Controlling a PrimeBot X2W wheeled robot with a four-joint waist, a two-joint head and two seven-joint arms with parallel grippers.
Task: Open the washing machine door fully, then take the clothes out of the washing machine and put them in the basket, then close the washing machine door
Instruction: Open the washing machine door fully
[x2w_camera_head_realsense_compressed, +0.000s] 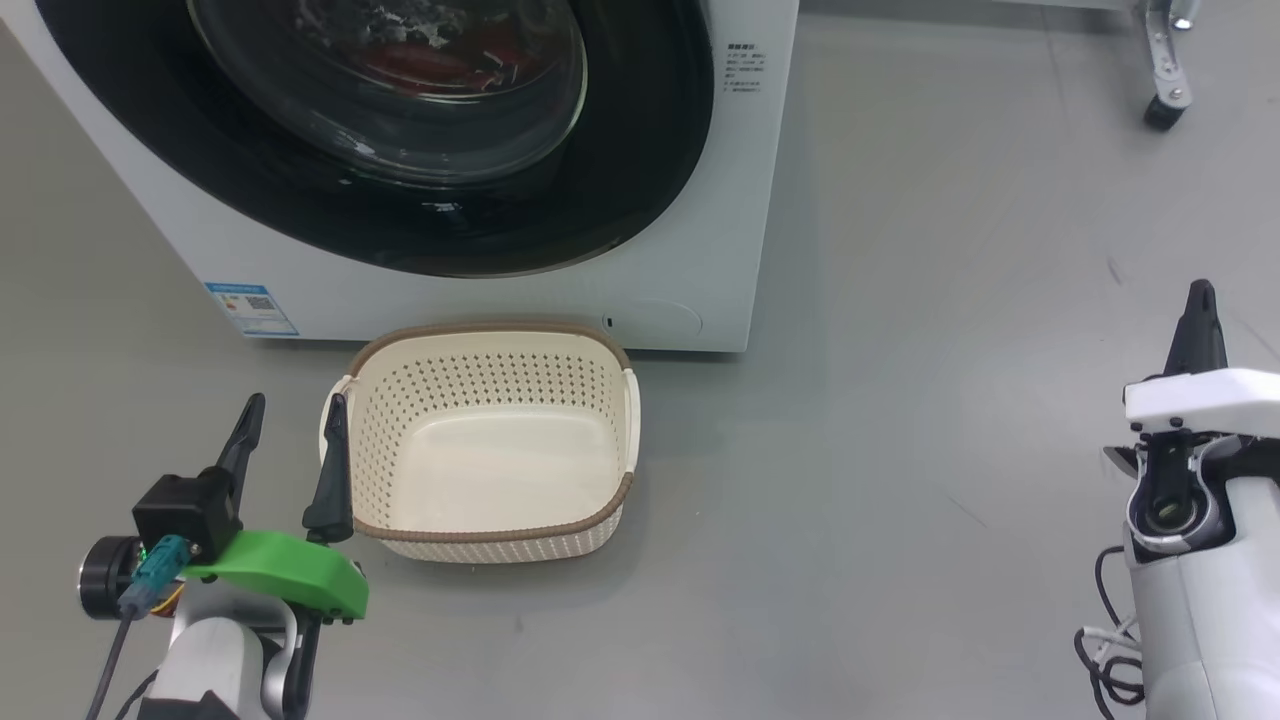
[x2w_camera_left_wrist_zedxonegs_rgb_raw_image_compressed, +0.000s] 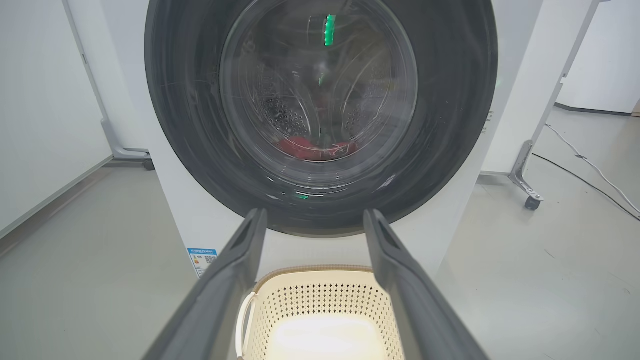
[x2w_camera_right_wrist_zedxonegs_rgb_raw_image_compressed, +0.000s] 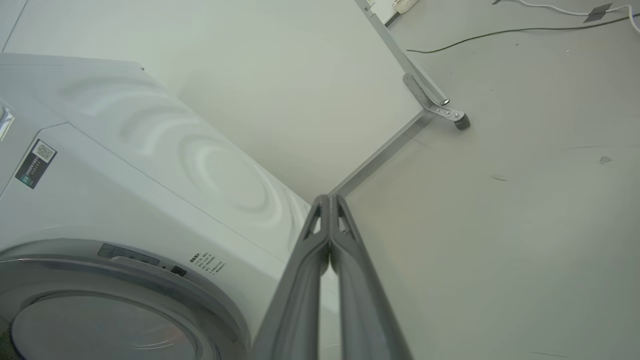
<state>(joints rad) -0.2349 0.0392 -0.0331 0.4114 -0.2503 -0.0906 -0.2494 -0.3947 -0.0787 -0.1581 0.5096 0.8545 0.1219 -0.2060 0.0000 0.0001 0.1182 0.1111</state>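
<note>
Filling the upper left, the washing machine (x2w_camera_head_realsense_compressed: 700, 200) has the washing machine door (x2w_camera_head_realsense_compressed: 640, 150) shut, the basket (x2w_camera_head_realsense_compressed: 490, 332) empty at centre, the clothes (x2w_camera_head_realsense_compressed: 430, 60) behind the glass; opening looks the step in hand, so the left gripper (x2w_camera_head_realsense_compressed: 298, 405), jaws spread, or the right gripper (x2w_camera_head_realsense_compressed: 1200, 295), jaws pressed together, must reach the door's rim.

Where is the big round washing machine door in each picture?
Head view: the washing machine door across the top, left of centre.
Left wrist view: the door upper middle, above the basket.
Right wrist view: the door bottom left corner.
Shared landmark: the caster wheel right of the door.
</note>
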